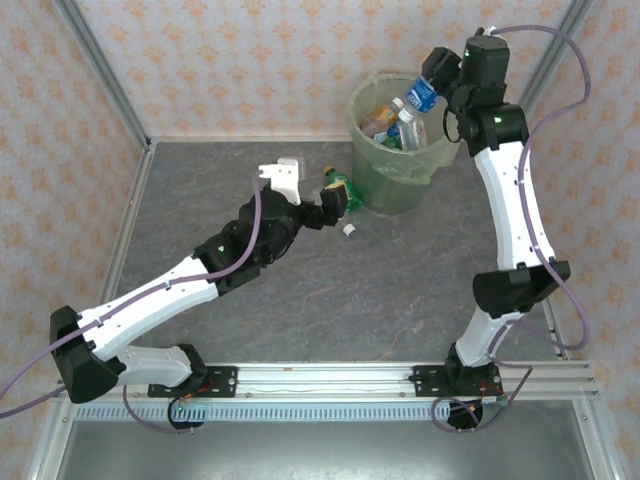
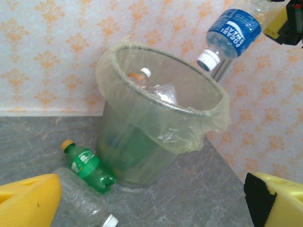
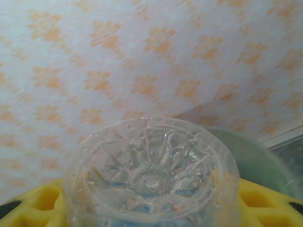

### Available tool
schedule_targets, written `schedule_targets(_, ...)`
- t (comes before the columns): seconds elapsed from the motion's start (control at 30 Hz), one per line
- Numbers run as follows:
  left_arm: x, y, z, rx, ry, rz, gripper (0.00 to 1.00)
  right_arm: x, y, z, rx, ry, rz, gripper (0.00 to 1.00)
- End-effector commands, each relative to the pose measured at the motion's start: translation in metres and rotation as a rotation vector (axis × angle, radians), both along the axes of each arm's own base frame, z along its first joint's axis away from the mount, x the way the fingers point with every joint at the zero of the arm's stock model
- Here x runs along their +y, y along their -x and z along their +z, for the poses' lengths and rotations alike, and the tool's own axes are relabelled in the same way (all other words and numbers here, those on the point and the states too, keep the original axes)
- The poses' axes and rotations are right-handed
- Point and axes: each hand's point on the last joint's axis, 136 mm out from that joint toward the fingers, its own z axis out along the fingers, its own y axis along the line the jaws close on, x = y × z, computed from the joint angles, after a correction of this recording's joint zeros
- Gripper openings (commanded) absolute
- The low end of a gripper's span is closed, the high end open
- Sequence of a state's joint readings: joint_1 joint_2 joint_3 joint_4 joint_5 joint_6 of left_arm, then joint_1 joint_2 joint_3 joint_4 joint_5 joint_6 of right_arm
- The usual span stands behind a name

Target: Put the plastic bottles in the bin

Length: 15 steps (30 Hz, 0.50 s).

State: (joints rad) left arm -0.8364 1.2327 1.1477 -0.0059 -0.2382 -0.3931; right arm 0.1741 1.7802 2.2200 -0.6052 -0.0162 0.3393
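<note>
Green bottle (image 2: 88,169) and clear bottle (image 2: 81,200) beside bin (image 2: 138,152)

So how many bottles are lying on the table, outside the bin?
2. A green bottle lies beside the base of the bin. A clear white-capped bottle lies right next to the green one. More could be hidden under the left arm.

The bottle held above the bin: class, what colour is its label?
Blue label with white lettering; the left wrist view shows it best.
</note>
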Motion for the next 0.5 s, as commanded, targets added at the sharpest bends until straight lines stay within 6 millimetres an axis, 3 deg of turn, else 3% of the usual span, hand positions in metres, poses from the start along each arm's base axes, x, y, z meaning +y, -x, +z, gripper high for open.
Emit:
schedule_targets(0.0, 0.007, -0.004, -0.011, 0.063, 0.019, 0.015, 0.99, -0.037, -0.008, 0.010, -0.030, 0.141, -0.174, 0.51)
schedule_targets(0.3, 0.022, -0.016, -0.011, 0.064, 0.031, 0.044, 0.99, -0.061, -0.050, -0.020, 0.009, 0.327, -0.305, 0.51)
schedule_targets(0.47, 0.030, -0.021, -0.009, 0.050, 0.031, 0.073, 0.99, -0.056, -0.077, -0.050, 0.050, 0.349, -0.288, 0.51)
